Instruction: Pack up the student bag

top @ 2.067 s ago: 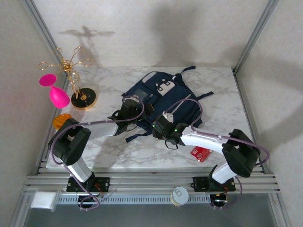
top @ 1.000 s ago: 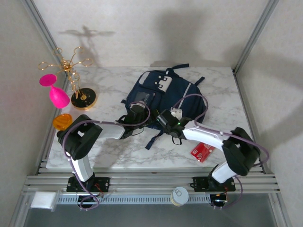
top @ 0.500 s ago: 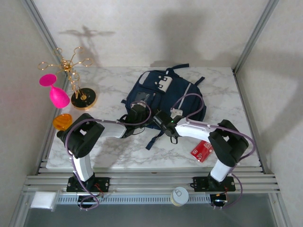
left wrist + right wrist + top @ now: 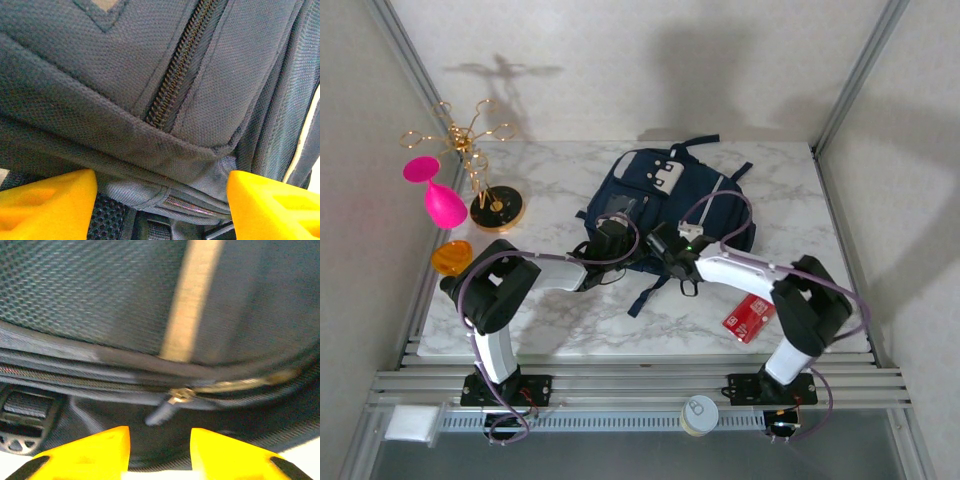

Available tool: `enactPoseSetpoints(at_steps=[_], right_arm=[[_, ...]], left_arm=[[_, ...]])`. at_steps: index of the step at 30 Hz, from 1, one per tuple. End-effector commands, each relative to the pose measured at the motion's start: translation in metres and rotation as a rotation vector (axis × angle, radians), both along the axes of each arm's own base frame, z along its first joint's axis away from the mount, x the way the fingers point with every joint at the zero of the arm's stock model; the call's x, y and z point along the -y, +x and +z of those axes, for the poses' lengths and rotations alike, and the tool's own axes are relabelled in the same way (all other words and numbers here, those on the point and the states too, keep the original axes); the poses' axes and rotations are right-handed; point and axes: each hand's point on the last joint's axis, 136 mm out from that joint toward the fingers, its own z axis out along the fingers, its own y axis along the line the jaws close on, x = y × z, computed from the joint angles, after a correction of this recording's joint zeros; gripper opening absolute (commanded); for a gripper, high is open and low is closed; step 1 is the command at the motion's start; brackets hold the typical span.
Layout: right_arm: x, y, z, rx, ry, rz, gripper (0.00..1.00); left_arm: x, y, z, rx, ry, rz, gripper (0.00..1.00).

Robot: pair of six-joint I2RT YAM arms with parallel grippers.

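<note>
The student bag (image 4: 670, 205) lies flat, front up, on the far middle of the marble table (image 4: 800, 190). Navy fabric, 1 white patch (image 4: 666, 178) near its top, 1 pale stripe (image 4: 716, 192) down its front. A front zipper (image 4: 175, 75) is closed; 1 dark strap (image 4: 645, 297) trails toward the table's near edge.

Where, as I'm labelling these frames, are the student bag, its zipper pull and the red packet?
student bag (image 4: 665, 205), top external view, navy front panel.
zipper pull (image 4: 159, 414), right wrist view, dark tab under the slider.
red packet (image 4: 748, 318), top external view, its printed top face.
</note>
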Motion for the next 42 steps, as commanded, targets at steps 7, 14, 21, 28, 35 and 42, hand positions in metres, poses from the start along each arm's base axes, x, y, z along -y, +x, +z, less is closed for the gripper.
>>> enactPoseSetpoints(at_steps=[7,14,21,28,35,42], right_arm=[[0.018,0.021,-0.032,-0.024,-0.139,-0.081,0.42],[0.049,0.011,-0.018,0.011,-0.209,-0.113,0.36],[0.043,0.014,-0.035,-0.029,-0.148,-0.099,0.29],[0.023,0.025,-0.044,-0.033,-0.103,-0.029,0.32],[0.019,0.024,-0.033,-0.028,-0.057,0.014,0.2],[0.034,0.007,-0.016,-0.019,-0.02,0.081,0.09]], left_arm=[[-0.016,0.005,-0.02,-0.042,0.067,0.055,0.7],[-0.031,0.005,-0.036,-0.07,0.112,0.093,0.72],[-0.027,0.006,-0.034,-0.069,0.088,0.083,0.72],[-0.026,0.007,-0.031,-0.064,0.087,0.083,0.72],[-0.031,0.009,-0.033,-0.067,0.111,0.102,0.72],[-0.051,0.029,-0.032,-0.058,0.124,0.143,0.72]])
